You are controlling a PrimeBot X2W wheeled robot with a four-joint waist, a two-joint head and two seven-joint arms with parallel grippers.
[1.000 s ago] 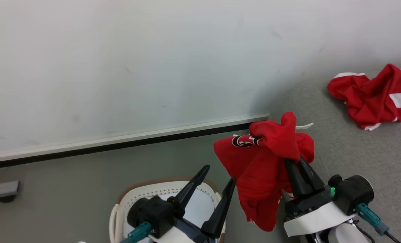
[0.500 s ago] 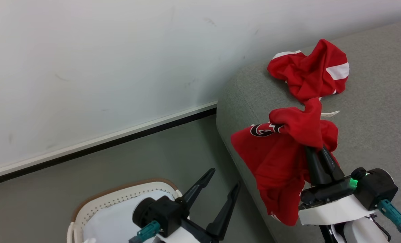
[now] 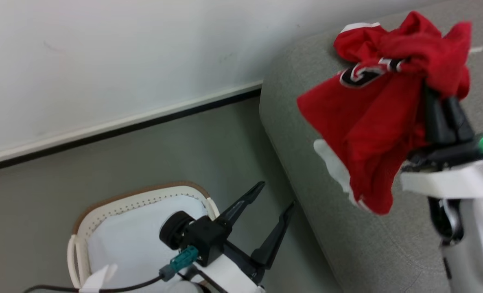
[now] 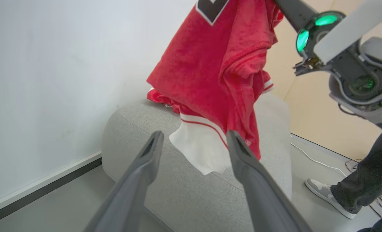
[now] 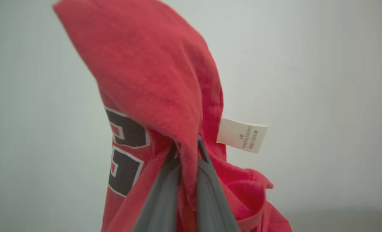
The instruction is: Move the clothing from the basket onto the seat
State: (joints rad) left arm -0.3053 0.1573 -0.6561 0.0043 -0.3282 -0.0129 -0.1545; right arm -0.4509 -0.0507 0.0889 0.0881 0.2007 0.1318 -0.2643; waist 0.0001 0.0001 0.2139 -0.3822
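Observation:
My right gripper [image 3: 434, 91] is shut on a red garment [image 3: 371, 122] with black-and-white lettering and holds it up above the grey seat [image 3: 306, 130]. The cloth hangs down over the seat's end [image 4: 184, 193]. In the right wrist view the garment [image 5: 152, 80] drapes over the closed fingertips [image 5: 186, 146]. Another red piece [image 4: 158, 96] lies on the seat behind it. The cream basket [image 3: 78, 228] stands on the floor at lower left, its pale bottom showing. My left gripper [image 3: 277, 194] is open above the floor beside the basket, with nothing in it.
A white wall with a dark baseboard [image 3: 123, 126] runs behind the basket and the seat. A person's leg and grey shoe [image 4: 326, 193] stand beyond the seat, near cables [image 4: 316, 161] on the floor. A white label [image 5: 242, 133] sticks out of the held garment.
The head camera has swung, shifting the whole picture. My right gripper has lifted the red garment higher and further over the seat. The left gripper stays open.

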